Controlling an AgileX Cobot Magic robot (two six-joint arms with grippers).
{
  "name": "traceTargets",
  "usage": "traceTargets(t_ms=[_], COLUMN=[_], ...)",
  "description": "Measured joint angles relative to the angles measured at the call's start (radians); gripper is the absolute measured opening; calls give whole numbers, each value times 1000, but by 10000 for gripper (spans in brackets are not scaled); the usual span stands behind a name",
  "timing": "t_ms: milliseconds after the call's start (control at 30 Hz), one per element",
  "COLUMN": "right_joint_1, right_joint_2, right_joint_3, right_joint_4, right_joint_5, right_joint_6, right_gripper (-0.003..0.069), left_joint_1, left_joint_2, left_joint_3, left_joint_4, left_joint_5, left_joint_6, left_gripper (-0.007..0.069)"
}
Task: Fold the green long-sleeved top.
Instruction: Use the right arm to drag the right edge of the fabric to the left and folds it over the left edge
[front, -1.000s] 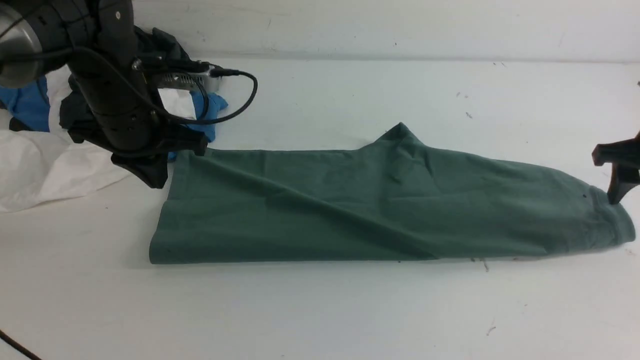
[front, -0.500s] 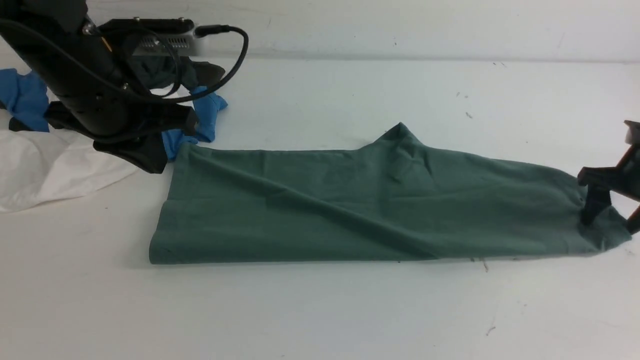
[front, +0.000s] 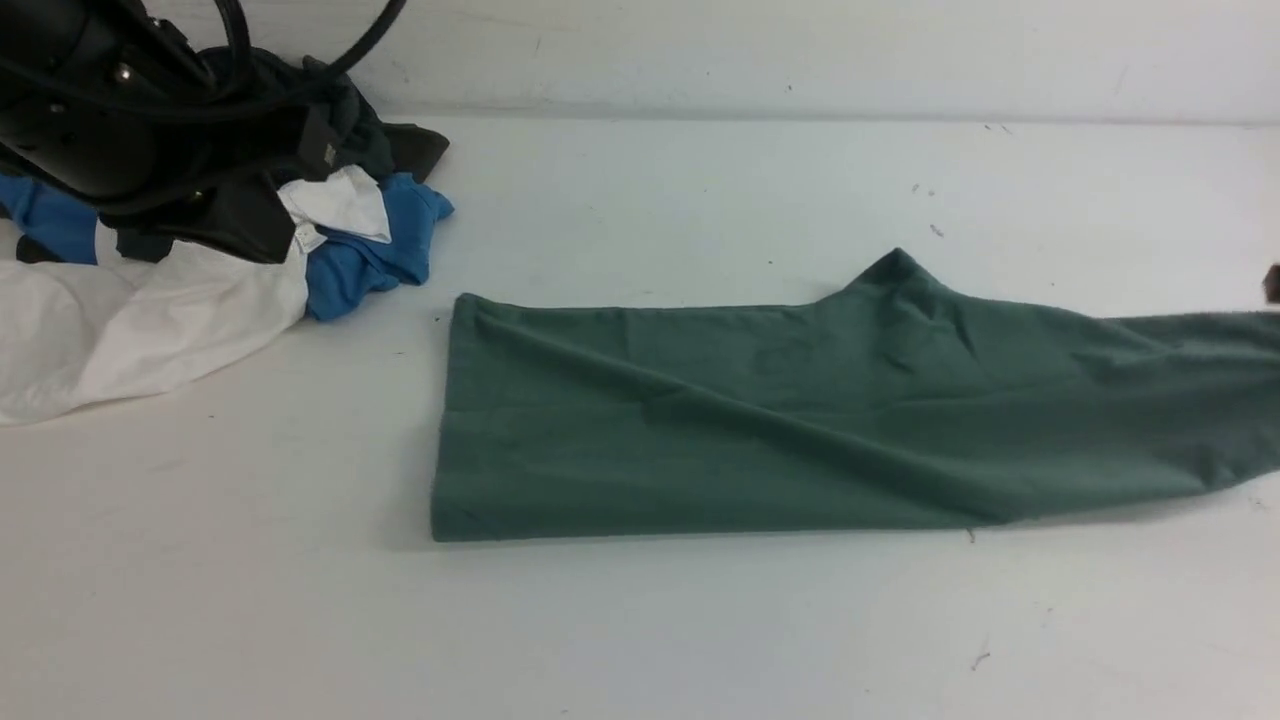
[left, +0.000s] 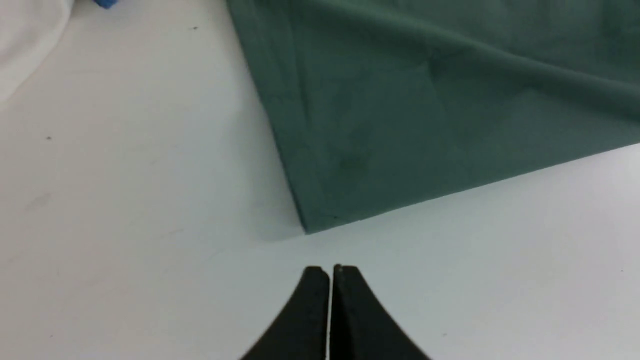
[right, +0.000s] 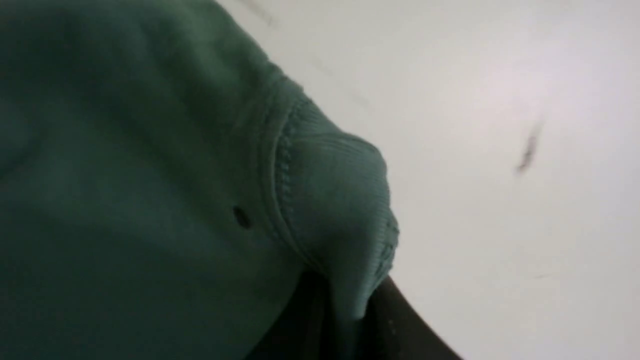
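Note:
The green long-sleeved top lies on the white table as a long band folded lengthwise, its right end running off the front view's right edge. In the right wrist view my right gripper is shut on the top's ribbed edge, with the fabric pinched between the dark fingers. In the front view only a dark speck of that gripper shows at the right edge. My left gripper is shut and empty, hovering over bare table just short of the top's near left corner.
A pile of white, blue and dark clothes sits at the back left, partly under my left arm. A wall bounds the table at the back.
The right gripper closed on the top's ribbed end and dragged the whole garment to the right. The left arm drew back up and to the left, away from the top's left edge.

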Motion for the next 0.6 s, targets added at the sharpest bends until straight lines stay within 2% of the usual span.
traceTargets(t_ms=[200, 333, 467, 500, 600], right_joint_1=[66, 210, 392, 402, 559], right_joint_2=[-135, -208, -223, -223, -204], right_joint_3=[-109, -159, -171, -171, -171], right_joint_4=[58, 154, 243, 243, 277], right_joint_5=[13, 26, 29, 29, 32], right_joint_6=[18, 26, 63, 63, 100], right_gripper=[65, 65, 65, 65, 65], left_joint_1=[0, 0, 0, 0, 0], left_joint_2=[-23, -23, -23, -23, -23], left_joint_3=[0, 1, 1, 1, 1], left_joint_4=[-1, -11, -36, -36, -44], left_joint_5=[11, 13, 13, 13, 13], left_joint_6=[0, 0, 3, 3, 7], left_gripper=[-4, -4, -4, -4, -4])
